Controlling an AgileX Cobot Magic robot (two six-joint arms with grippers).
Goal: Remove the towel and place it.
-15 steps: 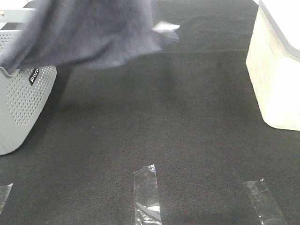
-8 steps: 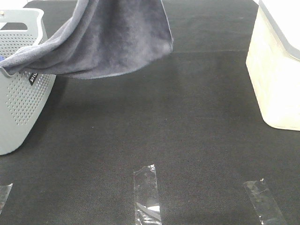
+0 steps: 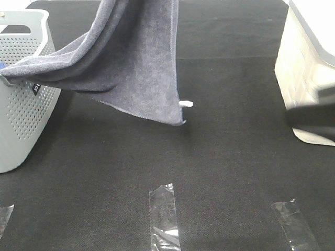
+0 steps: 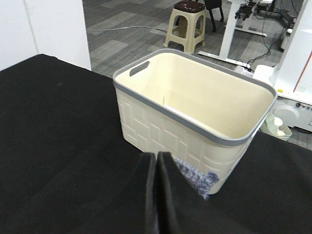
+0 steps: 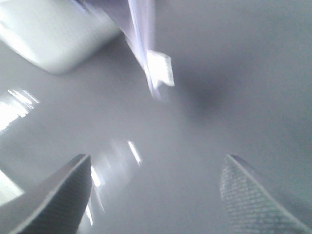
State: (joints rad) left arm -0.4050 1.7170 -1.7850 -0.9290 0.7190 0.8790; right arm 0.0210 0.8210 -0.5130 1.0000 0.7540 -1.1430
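Towel lifted from basket: the towel (image 3: 141,57) is held aloft above the black table (image 3: 220,172), with its upper part carried out of the top of the high view. One end is draped over the rim of the grey perforated basket (image 3: 21,120) at the left. The free lower corner is hung clear of the table, and a small white tag (image 3: 186,103) is shown at its hem.

In the left wrist view the left gripper (image 4: 157,180) is seen with its jaws pressed tight together, a fold of cloth showing just beside them. The cream basket (image 4: 195,97) is seen beyond it.

The right gripper (image 5: 156,195) is spread wide, its fingers (image 5: 53,195) set well apart and pointed towards the blurred, tagged corner. In the high view the right arm (image 3: 313,117) is caught as a dark blur in front of the cream basket at the right edge. Strips of clear tape (image 3: 165,217) are stuck along the near side of the table.
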